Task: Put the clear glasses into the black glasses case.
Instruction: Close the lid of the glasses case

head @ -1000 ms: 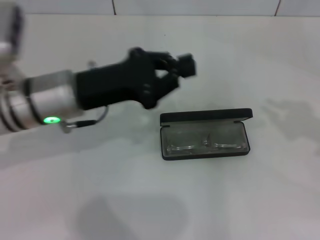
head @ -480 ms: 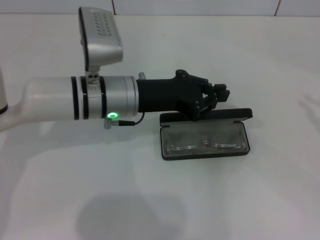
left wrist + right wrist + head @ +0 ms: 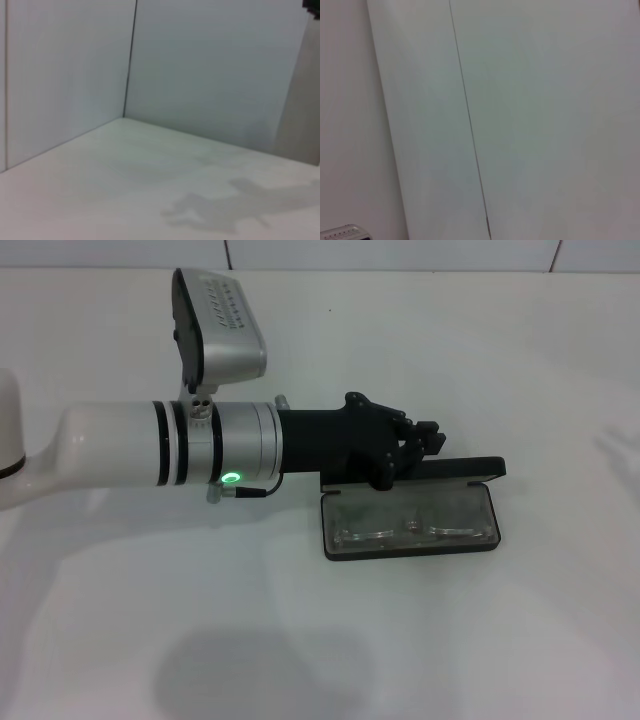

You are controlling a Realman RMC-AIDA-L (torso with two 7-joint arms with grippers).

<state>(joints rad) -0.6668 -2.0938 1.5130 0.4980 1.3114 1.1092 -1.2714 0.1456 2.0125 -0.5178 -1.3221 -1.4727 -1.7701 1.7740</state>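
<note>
Black, matte and rectangular, the glasses case (image 3: 410, 518) lay open on the white bench (image 3: 520, 620), its lid (image 3: 470, 469) folded back on the far side and its grey-lined tray facing up. Inside the tray lay the clear glasses (image 3: 410, 528), folded flat, lenses side by side along the length of the case and wholly within its rim. From the robot's left, the left arm reached across the bench, a white forearm with a green indicator light (image 3: 231, 478) and a grey camera module (image 3: 217, 328) mounted above the wrist. The left gripper (image 3: 418, 443) hung over the middle of the far side of the case, at the lid's edge; whether it touched the lid could not be told. Its jaws appeared drawn close together with nothing between them. The left wrist view showed only bare bench, pale wall panels and the arm's shadow. The right gripper was out of sight; its wrist view showed pale wall panels and the edge of a grey camera module
</note>
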